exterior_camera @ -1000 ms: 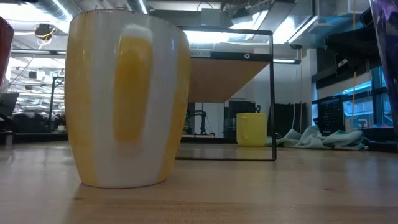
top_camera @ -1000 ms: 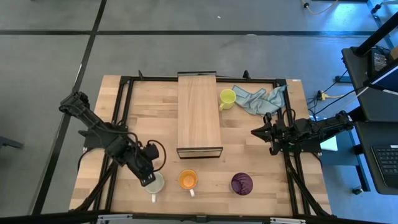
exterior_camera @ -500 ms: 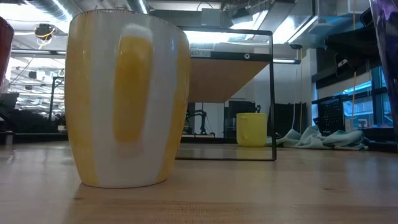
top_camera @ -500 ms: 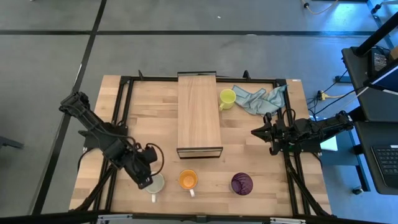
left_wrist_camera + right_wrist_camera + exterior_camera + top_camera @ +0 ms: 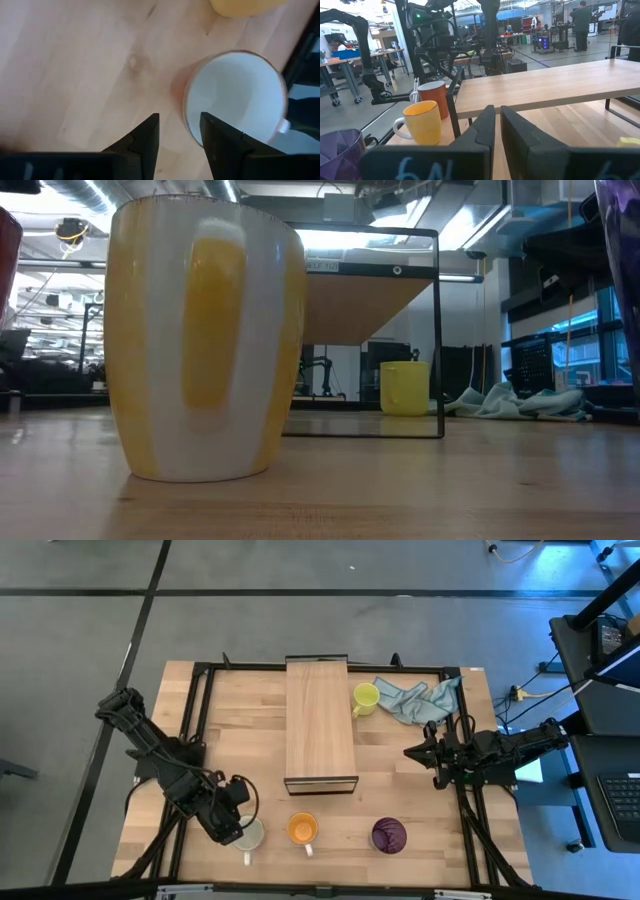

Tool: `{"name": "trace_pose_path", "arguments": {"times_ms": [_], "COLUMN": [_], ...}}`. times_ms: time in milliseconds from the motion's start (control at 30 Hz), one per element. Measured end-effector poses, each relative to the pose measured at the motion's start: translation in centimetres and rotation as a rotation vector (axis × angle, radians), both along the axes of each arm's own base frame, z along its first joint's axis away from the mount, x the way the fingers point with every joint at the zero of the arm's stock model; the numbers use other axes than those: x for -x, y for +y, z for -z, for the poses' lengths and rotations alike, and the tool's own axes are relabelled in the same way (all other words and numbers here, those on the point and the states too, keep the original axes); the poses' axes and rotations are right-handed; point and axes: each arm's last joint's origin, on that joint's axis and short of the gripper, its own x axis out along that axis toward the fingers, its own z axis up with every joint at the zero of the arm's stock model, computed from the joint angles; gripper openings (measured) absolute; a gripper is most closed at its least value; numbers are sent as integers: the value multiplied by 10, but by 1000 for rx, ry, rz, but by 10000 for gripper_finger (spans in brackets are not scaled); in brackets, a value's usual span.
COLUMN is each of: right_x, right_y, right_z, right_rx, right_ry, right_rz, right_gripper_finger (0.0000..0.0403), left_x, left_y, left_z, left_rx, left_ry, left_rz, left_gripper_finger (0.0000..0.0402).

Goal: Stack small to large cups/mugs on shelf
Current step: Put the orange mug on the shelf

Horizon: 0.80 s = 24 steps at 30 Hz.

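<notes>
Three mugs stand in a row near the table's near edge: a mug that is white inside [image 5: 248, 834], an orange mug [image 5: 302, 829] and a dark purple mug [image 5: 388, 834]. A yellow mug [image 5: 365, 697] stands beside the shelf's far end. The shelf [image 5: 320, 720] is a long light-wood board with a dark frame at its near end. My left gripper [image 5: 236, 832] is open above the white mug's [image 5: 235, 100] left rim, one finger [image 5: 220, 137] over its hollow and one [image 5: 142, 137] outside. My right gripper [image 5: 415, 753] is shut and empty at the table's right side.
A blue-grey cloth [image 5: 415, 698] lies at the far right, next to the yellow mug. Bare tabletop lies left of the shelf [image 5: 240, 720] and between the shelf and my right gripper. The table's dark frame rails run along both sides.
My left gripper has come down a little, closer over the white mug. The mugs have stayed where they were.
</notes>
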Motion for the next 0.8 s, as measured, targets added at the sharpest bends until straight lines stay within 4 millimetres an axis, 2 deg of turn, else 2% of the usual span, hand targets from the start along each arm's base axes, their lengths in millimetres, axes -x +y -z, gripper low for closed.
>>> {"name": "trace_pose_path", "arguments": {"times_ms": [167, 633, 800], "right_x": [0, 0, 0], "right_y": [0, 0, 0], "right_z": [0, 0, 0], "right_rx": [0, 1, 1], "right_ry": [0, 0, 0], "right_rz": [0, 0, 0], "right_gripper_finger": [32, 32, 32], "left_x": [1, 2, 2], "left_y": [-5, -6, -6], "left_z": [12, 13, 23], "left_rx": [14, 25, 35], "left_ry": [-23, -24, -23], "left_rz": [16, 2, -2], "left_gripper_finger": [135, 135, 135]}}
